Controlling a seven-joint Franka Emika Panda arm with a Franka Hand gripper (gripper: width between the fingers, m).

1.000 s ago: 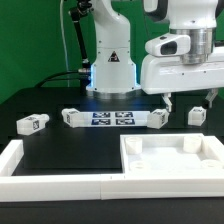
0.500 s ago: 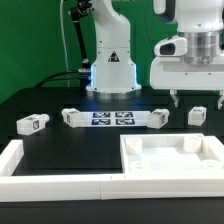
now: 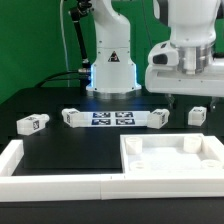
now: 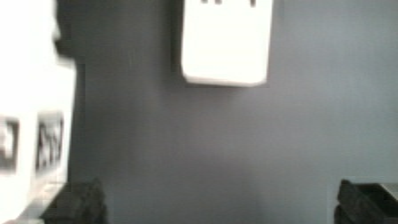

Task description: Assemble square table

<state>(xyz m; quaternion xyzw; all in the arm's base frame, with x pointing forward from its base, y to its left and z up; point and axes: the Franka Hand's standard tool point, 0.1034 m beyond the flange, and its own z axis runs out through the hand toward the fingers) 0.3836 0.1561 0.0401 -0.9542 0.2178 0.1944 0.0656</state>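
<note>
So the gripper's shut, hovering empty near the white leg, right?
No, the gripper is open: the wrist view shows its jaws standing wide apart. It does hover empty near the white leg.

I can read no words or numbers. A triangle sign (image 3: 114,57) stands on my base (image 3: 112,75), its symbol too small to tell. Black-and-white tags (image 3: 100,118) mark the marker board (image 3: 111,118) and a leg (image 3: 30,124): patterns, not letters.
</note>
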